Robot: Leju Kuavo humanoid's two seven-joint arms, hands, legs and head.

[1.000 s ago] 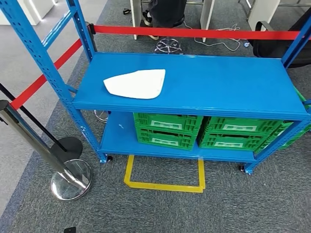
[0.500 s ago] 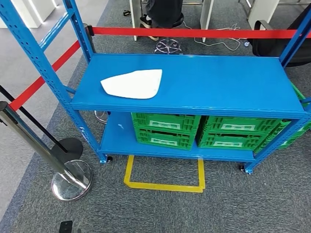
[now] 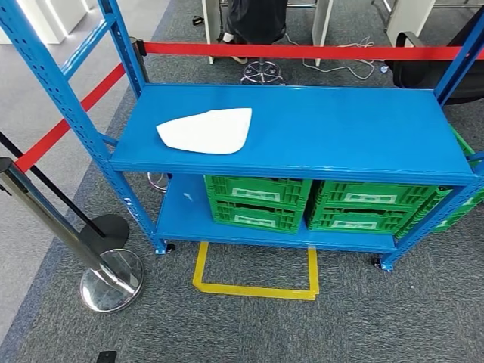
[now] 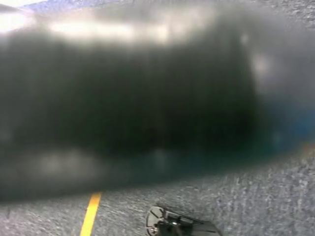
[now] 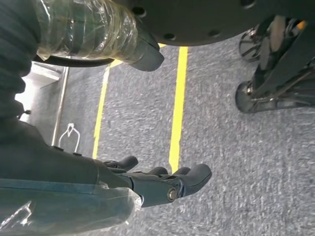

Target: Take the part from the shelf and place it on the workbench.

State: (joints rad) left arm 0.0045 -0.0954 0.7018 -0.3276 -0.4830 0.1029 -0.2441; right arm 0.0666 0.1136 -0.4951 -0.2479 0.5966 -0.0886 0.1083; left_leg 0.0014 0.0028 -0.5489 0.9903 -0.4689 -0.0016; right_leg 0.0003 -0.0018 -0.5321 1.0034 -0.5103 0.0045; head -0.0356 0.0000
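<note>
The right hand point(image 5: 156, 184) hangs low over grey carpet point(image 5: 230, 162) in its wrist view, its dark fingers point(image 5: 193, 176) stretched out nearly straight, lying side by side a little apart and holding nothing; yellow floor lines point(image 5: 178, 105) run across the carpet beyond them. The left wrist view is a dark blur over carpet, so whether the left hand's fingers are spread or curled cannot be told. In the head view the white part point(image 3: 206, 130) lies flat on the upper level of the blue shelf point(image 3: 342, 132), toward ten o'clock from the shelf's middle, apart from both hands. It is a thin, smooth, pale panel, pointed at its nine o'clock end and broader with a rounded corner at its three o'clock end; nothing lies on it or touches it. Under it, on the lower level, two stacks of two green crates point(image 3: 259, 203) stand side by side, touching or nearly so. A yellow taped outline point(image 3: 255, 289) marks the carpet at six o'clock of the shelf. At eight o'clock a chrome barrier post point(image 3: 63, 231) leans over its round base, and red barrier tape point(image 3: 302, 51) stretches behind the shelf at twelve o'clock. Past the tape stands a chair base point(image 3: 262, 72) with a seated person's legs point(image 3: 259, 19) above it.
</note>
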